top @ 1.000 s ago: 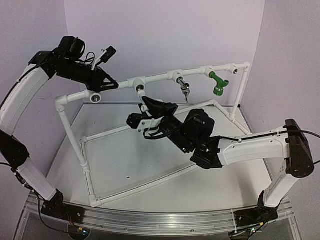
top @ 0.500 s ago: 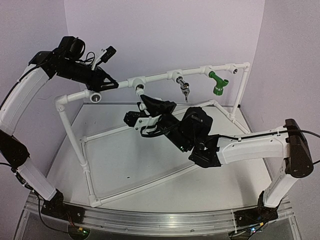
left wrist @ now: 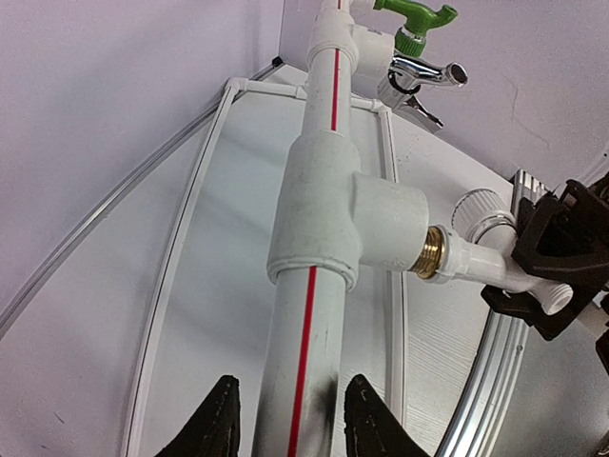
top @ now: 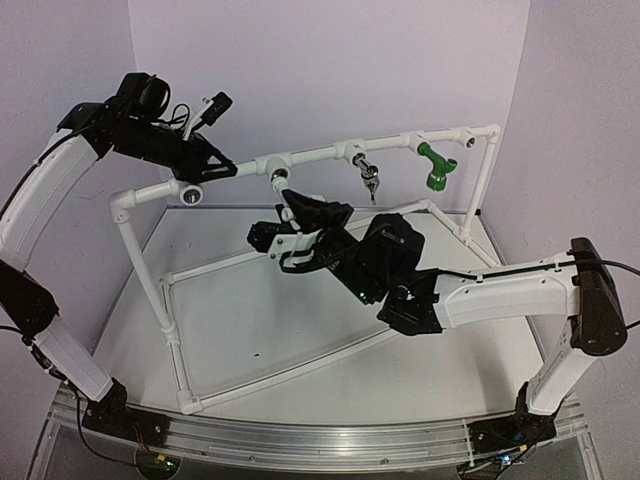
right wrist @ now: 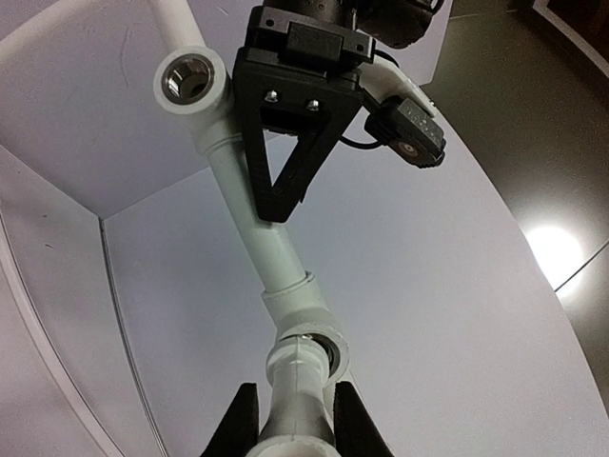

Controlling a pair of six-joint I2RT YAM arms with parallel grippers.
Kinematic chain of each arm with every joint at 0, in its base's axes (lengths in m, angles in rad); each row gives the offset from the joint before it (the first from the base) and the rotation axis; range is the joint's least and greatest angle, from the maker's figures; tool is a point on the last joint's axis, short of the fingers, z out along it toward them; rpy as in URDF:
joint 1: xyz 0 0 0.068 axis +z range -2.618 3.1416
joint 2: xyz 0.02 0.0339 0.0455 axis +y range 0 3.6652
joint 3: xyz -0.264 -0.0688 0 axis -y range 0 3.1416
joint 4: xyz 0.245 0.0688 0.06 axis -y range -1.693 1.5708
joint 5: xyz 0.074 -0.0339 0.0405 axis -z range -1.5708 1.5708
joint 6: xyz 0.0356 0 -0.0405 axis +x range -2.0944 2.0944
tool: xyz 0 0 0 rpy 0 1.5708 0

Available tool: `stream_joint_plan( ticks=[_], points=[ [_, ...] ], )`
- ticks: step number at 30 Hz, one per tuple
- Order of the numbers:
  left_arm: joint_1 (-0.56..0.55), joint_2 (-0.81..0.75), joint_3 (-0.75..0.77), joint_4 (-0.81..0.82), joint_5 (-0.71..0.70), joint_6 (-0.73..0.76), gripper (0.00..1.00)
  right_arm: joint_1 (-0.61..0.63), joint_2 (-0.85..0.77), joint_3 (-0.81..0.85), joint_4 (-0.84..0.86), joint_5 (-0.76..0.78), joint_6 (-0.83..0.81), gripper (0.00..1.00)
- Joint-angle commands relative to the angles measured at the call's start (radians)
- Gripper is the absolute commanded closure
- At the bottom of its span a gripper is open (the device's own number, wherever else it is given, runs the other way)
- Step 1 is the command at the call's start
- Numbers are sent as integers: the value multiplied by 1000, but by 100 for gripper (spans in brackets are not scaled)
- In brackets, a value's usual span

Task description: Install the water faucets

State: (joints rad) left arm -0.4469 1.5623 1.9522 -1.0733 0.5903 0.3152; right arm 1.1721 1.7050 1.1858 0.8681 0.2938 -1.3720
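We see the right hand point(right wrist: 290, 424) closed on the white faucet point(left wrist: 481, 267), whose stem meets the brass-lined tee socket point(left wrist: 381, 224) of the pipe frame point(left wrist: 328, 95). The left hand point(left wrist: 290, 428) clamps the frame's top rail. Farther along, sockets hold a chrome faucet point(top: 371, 178) and a green faucet point(top: 436, 166). The frame stands on a white desk point(top: 260, 320) between lilac walls point(top: 330, 70).

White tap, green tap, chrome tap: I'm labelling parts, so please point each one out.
white tap point(left wrist: 473, 259): left wrist view, on its straight stem.
green tap point(top: 436, 178): top view, on its lower body.
chrome tap point(left wrist: 423, 70): left wrist view, on its shiny spout.
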Motion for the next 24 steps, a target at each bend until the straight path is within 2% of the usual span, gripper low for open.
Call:
stream_joint_plan(
  ticks=[1,24],
  points=[
    [-32,75,-78,-236,23,-19,64,-15,-46,47,11,49,17,100],
    [-33,87,-67,-237,28,-17,64,-17,-46,56,-7,57,1,100]
  ],
)
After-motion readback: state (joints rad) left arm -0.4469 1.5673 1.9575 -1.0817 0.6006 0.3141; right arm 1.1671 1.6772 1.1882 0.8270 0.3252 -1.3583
